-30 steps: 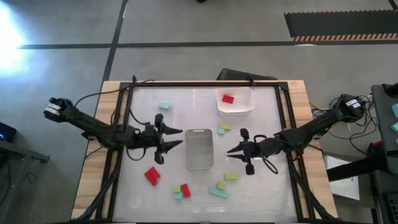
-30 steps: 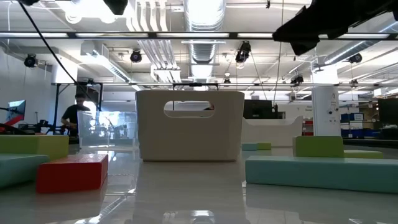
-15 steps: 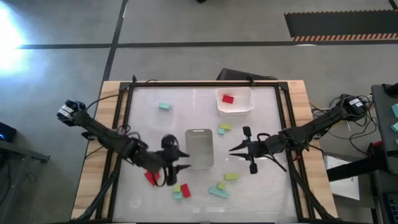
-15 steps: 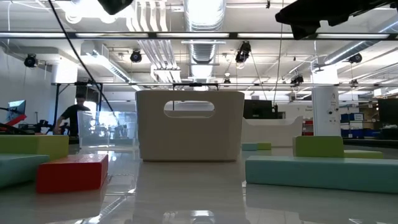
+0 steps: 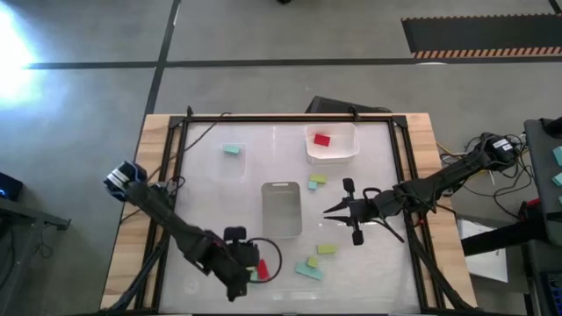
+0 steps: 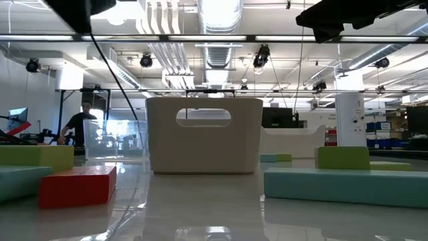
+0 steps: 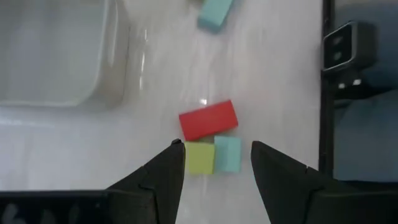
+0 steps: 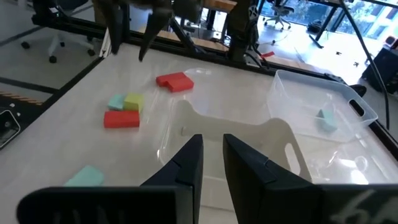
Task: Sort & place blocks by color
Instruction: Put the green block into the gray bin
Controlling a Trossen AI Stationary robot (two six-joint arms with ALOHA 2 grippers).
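My left gripper [image 7: 216, 147] is open and hovers near the table's near edge [image 5: 248, 270], above a cluster of a red block [image 7: 208, 121], a yellow-green block [image 7: 199, 157] and a teal block [image 7: 227, 154]. It touches none of them. My right gripper [image 8: 212, 152] waits to the right of the centre tray [image 5: 281, 209], fingers a narrow gap apart and empty. One red block [image 5: 321, 139] lies in the far right tray [image 5: 332, 154] and one teal block [image 5: 232, 149] in the far left tray. Another red block [image 8: 175, 81] lies flat on the table.
Loose blocks lie right of the centre tray: yellow-green and teal [image 5: 316, 180], two yellow-green [image 5: 327, 249] and one teal [image 5: 308, 268]. A black frame [image 5: 404, 175] borders the white table top. In the low view a person [image 6: 80, 124] stands in the room far behind the table.
My left gripper has swung from beside the centre tray's left side toward the table's near edge and a little to the right, turning as it went, and now stands over the red, yellow-green and teal cluster. No block has moved.
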